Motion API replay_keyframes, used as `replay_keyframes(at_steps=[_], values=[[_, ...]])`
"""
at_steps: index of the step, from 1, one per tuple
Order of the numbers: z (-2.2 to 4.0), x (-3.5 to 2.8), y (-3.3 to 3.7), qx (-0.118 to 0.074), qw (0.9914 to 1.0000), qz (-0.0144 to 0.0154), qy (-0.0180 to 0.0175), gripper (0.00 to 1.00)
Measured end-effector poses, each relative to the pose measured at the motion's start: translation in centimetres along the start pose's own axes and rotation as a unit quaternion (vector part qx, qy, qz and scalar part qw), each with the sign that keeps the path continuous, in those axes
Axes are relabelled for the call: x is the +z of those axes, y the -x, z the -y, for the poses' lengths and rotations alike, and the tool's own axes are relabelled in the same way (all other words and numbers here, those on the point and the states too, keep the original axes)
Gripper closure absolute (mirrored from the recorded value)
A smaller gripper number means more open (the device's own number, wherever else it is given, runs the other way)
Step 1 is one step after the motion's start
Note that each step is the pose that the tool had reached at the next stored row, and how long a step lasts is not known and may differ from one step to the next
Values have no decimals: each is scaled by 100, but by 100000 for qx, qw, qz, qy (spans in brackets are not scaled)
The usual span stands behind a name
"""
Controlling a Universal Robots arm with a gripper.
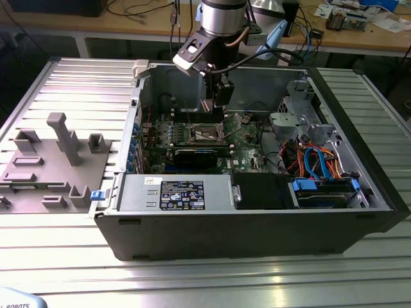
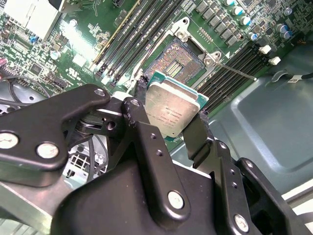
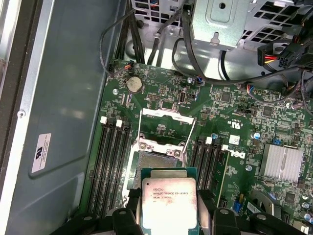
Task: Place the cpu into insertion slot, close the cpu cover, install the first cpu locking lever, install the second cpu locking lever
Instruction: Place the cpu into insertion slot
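In both wrist views my gripper is shut on the cpu, a flat square chip with a dull silver top, gripped by two opposite edges. It hangs just above the green board, close beside the insertion slot, whose dark contact field lies bare. The cpu cover stands swung up on the slot's far side. A thin locking lever sticks out beside the slot. In the exterior view the gripper reaches down into the open computer case above the slot.
Long memory slots flank the socket on both sides. Black cables and a metal drive cage lie beyond it. A finned heatsink sits near the socket. A grey fixture rests on the table at the exterior view's left.
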State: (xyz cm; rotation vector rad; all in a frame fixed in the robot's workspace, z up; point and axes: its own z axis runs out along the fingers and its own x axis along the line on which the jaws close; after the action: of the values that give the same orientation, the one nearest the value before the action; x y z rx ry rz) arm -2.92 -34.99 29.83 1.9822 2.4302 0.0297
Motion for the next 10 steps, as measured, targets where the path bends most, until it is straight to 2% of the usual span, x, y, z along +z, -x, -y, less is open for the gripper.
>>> replay_keyframes(at_steps=[10], values=[[0,1,0,566,99998,8,6,46]])
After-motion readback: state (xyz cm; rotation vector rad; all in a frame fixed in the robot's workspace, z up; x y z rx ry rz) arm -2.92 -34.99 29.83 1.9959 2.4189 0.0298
